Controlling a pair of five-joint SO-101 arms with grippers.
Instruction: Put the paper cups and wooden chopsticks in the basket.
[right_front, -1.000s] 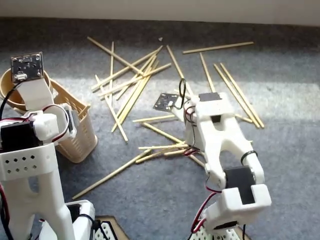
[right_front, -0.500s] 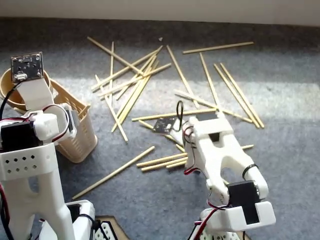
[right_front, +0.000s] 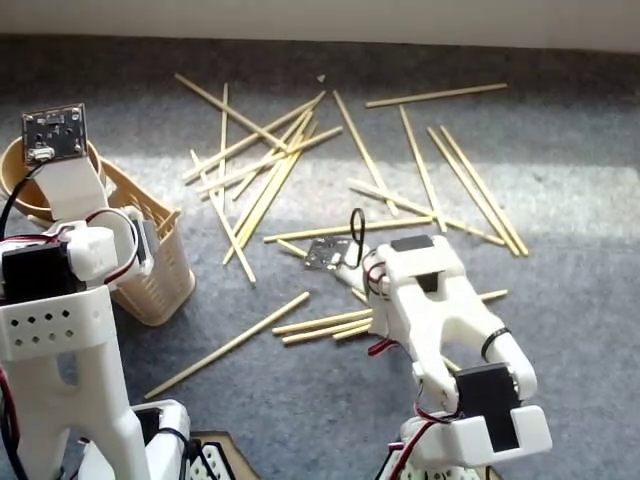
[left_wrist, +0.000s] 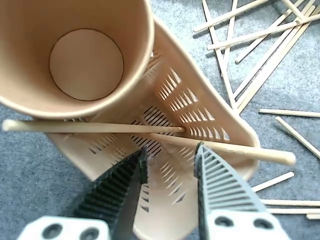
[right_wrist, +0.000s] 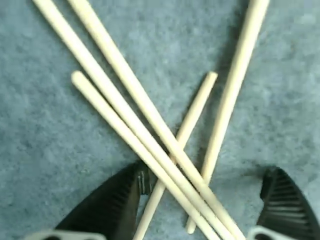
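A tan paper cup (left_wrist: 85, 55) stands upright at one end of the beige slotted basket (left_wrist: 200, 115), mouth up and with nothing inside. Two wooden chopsticks (left_wrist: 100, 127) lie across the basket. My left gripper (left_wrist: 170, 165) hangs open just above them, holding nothing. In the high view the basket (right_front: 165, 275) sits under the left arm, and the cup's rim (right_front: 12, 190) shows behind it. My right gripper (right_wrist: 205, 177) is wide open and low over several crossed chopsticks (right_wrist: 150, 120) on the grey carpet. The right arm (right_front: 430, 290) covers that spot.
Many more chopsticks (right_front: 265, 160) lie scattered over the carpet, in a fan at the middle back and a group (right_front: 470, 185) at the right. A few chopsticks (right_front: 325, 325) lie just left of the right arm. A pale wall edge runs along the back.
The right arm has drawn back toward the near side, uncovering chopsticks that it hid; some near it have shifted. The left arm, cup and basket have not moved.
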